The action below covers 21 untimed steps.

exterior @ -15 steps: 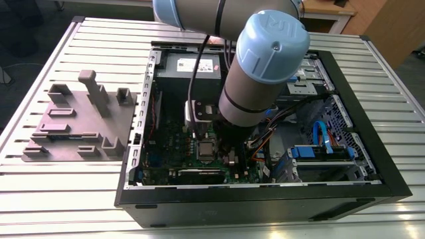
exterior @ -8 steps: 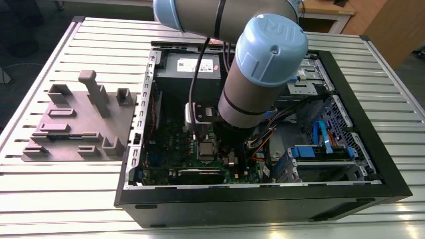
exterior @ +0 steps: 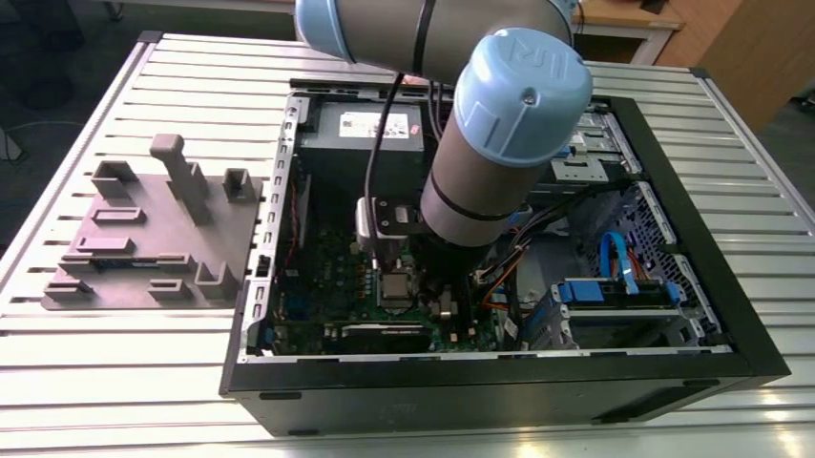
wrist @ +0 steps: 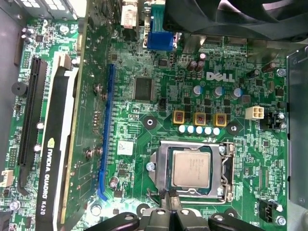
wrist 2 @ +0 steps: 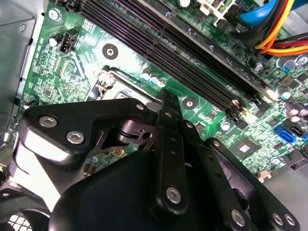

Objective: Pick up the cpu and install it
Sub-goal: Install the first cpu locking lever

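Even overhead room light, bright on the ribbed table [exterior: 114, 372]. The case [exterior: 713, 324] interior sits in shadow. Glare glints off the motherboard [wrist: 202, 96]; the gripper [wrist 2: 163, 159] up close looks soft.

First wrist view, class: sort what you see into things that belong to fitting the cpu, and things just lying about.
Belongs to the job:
cpu, lying in its socket
socket frame around it
gripper close beside the socket

Just lying about:
graphics card
blue slot
blue plug
fan
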Each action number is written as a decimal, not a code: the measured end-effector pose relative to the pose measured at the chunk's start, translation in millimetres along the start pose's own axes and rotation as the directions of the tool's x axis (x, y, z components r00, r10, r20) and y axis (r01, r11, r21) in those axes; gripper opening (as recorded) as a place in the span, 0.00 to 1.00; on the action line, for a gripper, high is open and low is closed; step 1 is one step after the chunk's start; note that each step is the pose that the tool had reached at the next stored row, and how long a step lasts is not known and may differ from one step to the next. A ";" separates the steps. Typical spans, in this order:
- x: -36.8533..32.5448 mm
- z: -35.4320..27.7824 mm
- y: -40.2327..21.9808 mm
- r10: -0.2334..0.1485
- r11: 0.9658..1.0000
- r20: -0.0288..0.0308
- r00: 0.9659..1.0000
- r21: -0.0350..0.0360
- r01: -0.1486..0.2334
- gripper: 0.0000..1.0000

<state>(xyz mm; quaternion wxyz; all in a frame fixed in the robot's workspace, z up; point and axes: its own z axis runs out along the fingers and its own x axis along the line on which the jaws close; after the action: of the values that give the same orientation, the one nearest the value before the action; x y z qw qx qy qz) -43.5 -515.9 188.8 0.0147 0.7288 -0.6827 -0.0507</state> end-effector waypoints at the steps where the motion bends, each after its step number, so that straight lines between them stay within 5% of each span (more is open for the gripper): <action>1: 0.0 0.0 -0.5 0.000 1.000 0.000 1.000 0.000 0.000 0.10; 12: 0.3 -0.6 -5.8 -0.004 1.000 -0.001 1.000 0.000 0.004 0.10; 21: 0.5 -0.6 -3.6 -0.005 1.000 -0.001 1.000 0.000 0.005 0.10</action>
<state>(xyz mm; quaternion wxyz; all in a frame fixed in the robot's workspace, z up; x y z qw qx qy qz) -39.8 -516.2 189.1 0.0148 0.7304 -0.6810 -0.0506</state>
